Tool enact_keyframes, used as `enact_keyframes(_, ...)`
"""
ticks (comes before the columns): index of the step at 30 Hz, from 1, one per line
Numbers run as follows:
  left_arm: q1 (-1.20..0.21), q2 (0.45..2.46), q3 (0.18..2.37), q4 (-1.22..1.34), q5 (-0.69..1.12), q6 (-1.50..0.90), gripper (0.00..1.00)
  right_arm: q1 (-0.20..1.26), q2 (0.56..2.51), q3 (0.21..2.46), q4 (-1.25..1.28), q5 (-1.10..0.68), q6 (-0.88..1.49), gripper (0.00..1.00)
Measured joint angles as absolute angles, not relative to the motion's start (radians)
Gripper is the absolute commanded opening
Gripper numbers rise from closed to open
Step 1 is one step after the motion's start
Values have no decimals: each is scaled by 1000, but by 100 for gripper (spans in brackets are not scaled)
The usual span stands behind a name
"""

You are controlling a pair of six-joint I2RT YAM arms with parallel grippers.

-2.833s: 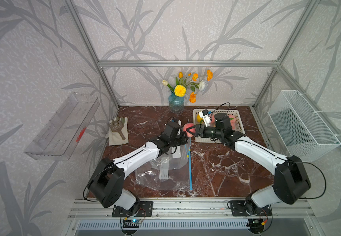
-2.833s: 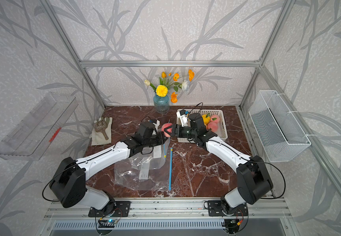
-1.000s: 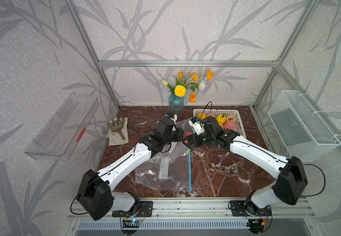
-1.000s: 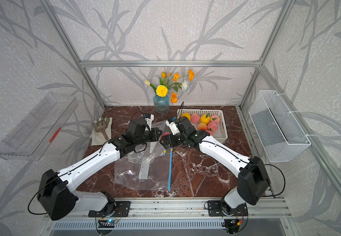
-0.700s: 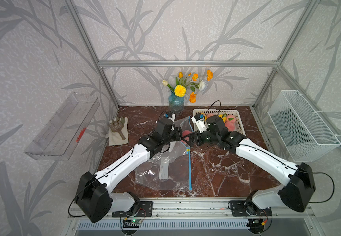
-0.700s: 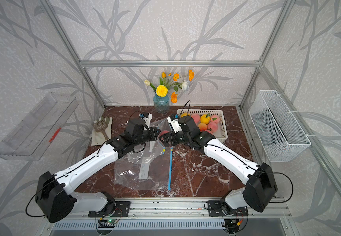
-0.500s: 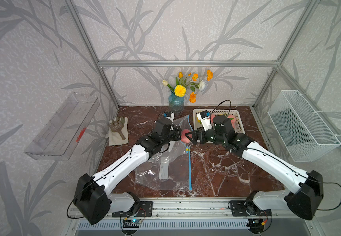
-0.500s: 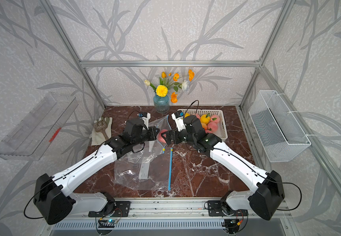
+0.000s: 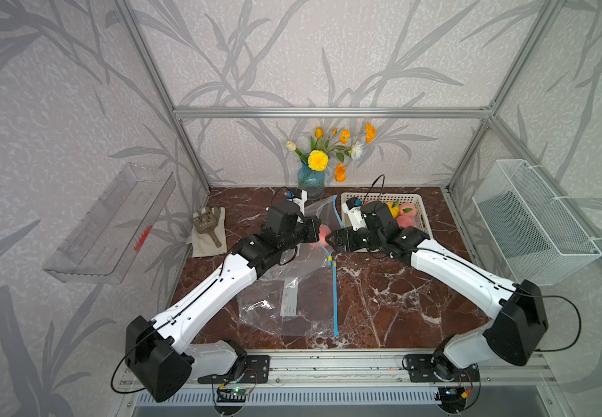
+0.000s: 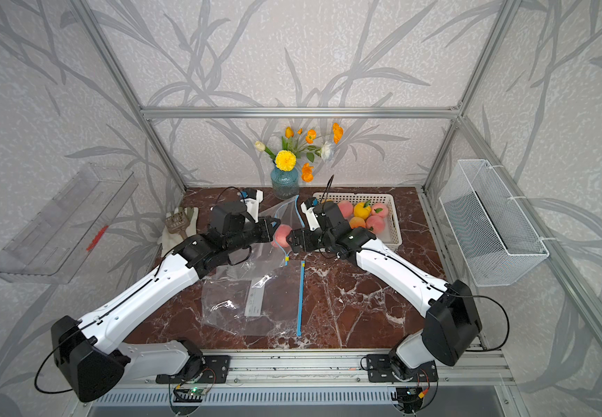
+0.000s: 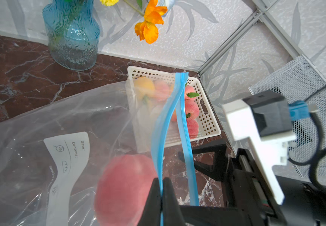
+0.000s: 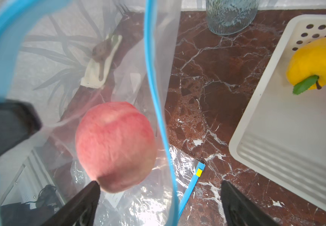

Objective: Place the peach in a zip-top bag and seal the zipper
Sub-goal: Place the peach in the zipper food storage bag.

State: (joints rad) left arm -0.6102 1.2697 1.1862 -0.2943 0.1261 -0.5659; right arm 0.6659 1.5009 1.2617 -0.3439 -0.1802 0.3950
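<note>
Top views: left gripper clamped on the rim of the zip-top bag, holding its mouth up off the table. The peach sits between it and the right gripper. Left wrist: fingertips pinch the blue zipper strip, peach behind the film. Right wrist: fingers spread wide, gripping nothing. The peach is inside the bag mouth, just beside one fingertip.
</note>
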Motion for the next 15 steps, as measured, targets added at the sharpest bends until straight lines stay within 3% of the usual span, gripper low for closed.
enact_keyframes(8, -605, 1267, 1210, -375, 42, -548, 0, 643, 1472, 1312, -333, -173, 412, 97)
enact_keyframes(15, -599, 1292, 1210, -395, 37, -553, 0, 498, 1448, 1298, -361, -127, 422, 99)
